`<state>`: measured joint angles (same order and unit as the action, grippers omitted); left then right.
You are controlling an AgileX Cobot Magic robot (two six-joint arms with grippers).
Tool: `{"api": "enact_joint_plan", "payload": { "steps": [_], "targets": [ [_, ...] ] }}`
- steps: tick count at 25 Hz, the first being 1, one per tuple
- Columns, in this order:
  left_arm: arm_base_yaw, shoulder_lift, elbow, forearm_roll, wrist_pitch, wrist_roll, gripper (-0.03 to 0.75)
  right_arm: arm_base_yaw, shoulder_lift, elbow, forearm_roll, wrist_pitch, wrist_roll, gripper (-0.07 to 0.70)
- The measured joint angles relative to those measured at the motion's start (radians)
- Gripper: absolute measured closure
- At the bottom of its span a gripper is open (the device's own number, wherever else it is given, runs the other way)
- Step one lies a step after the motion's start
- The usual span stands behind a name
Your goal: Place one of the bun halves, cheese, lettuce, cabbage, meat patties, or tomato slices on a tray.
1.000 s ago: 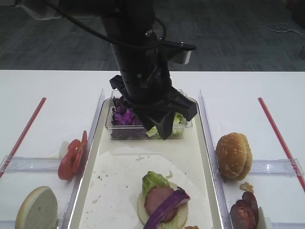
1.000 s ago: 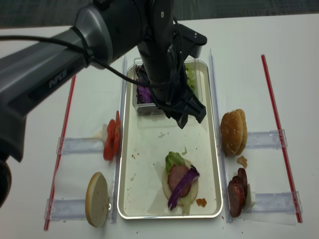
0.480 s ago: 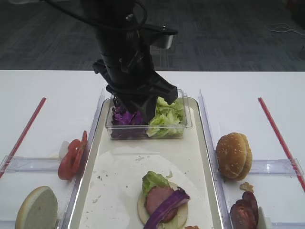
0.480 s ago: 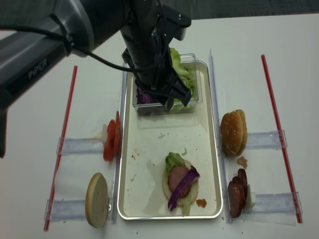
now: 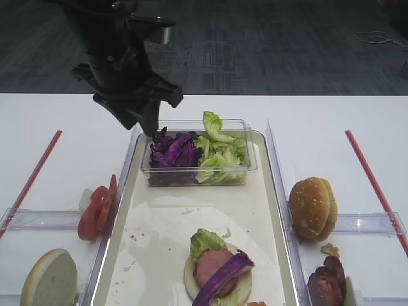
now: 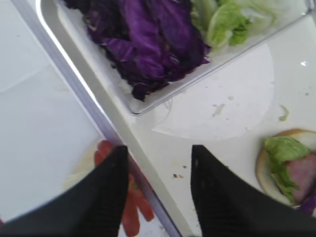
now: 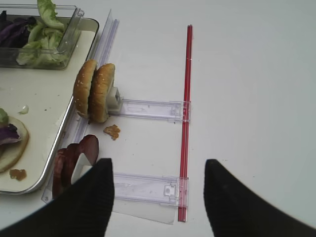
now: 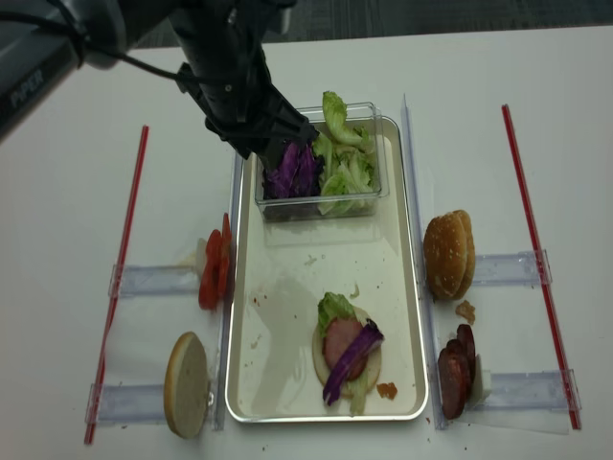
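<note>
Two overheads, two wrists, perhaps overlapping

White table (image 8: 77,96) carries tray (image 8: 247,316), red strips (image 8: 522,172), clear holders (image 8: 144,281)

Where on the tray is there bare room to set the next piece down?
The tray is bare in the band between the clear tub and the stacked bun, and down its left side beside that stack. The far end is crowded by the tub, with the left gripper at its left corner.

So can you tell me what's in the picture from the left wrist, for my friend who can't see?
Two open black fingers frame a silver-rimmed tray holding purple cabbage, lettuce and a half-built burger.
</note>
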<state>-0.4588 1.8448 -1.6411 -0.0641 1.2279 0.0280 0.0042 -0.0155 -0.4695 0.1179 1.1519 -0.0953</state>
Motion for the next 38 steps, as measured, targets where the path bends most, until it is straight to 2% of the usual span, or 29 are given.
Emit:
{"api": "enact_joint_plan", "payload": {
  "steps": [11, 22, 28, 31, 38],
  "targets": [
    [0.221, 0.0, 0.0, 0.029, 0.002, 0.001, 0.428, 0.0, 0.0, 0.0, 0.0, 0.0, 0.0, 0.204],
    [0.399, -0.001, 0.0, 0.041, 0.004, -0.016, 0.428, 0.0, 0.0, 0.0, 0.0, 0.0, 0.0, 0.204],
    [0.458, -0.035, 0.005, 0.049, 0.004, 0.0, 0.428, 0.0, 0.0, 0.0, 0.0, 0.0, 0.0, 0.204],
    [0.466, -0.049, 0.006, 0.049, 0.004, 0.001, 0.428, 0.0, 0.0, 0.0, 0.0, 0.0, -0.002, 0.204],
    [0.466, -0.126, 0.108, 0.047, 0.004, 0.019, 0.428, 0.0, 0.0, 0.0, 0.0, 0.0, -0.002, 0.204]
  ]
}}
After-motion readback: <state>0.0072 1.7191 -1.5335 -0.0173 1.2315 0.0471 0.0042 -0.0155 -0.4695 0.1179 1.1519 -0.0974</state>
